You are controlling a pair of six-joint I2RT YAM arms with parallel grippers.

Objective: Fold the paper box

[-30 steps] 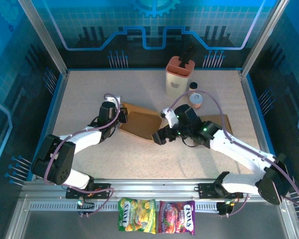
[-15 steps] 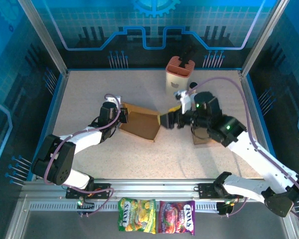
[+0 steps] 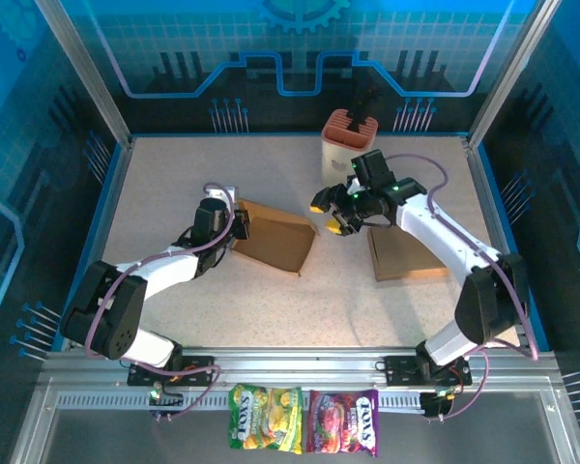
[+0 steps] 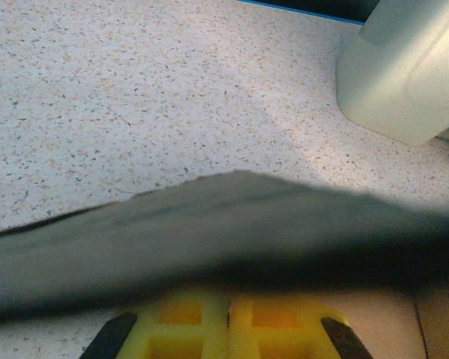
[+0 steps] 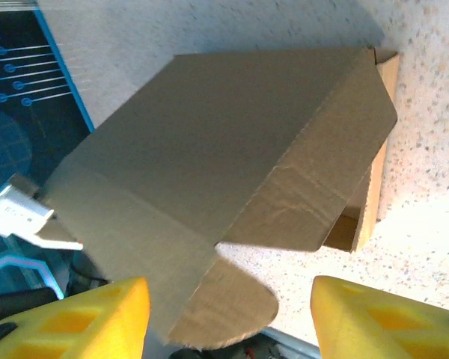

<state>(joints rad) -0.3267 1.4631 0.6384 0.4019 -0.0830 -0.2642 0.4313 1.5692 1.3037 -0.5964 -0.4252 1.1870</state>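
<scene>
Backing off the box (image 3: 275,242), now raised from flat, the right pincer (image 3: 327,217) hangs empty, jaws apart; the left pincer (image 3: 234,224) stays clamped on its edge. Flaps likely next.

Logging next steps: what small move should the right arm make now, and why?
Probably ease the right gripper toward the paper box and close on its loose flap: its jaws stand apart beside that end, while the left gripper holds the opposite edge.
</scene>
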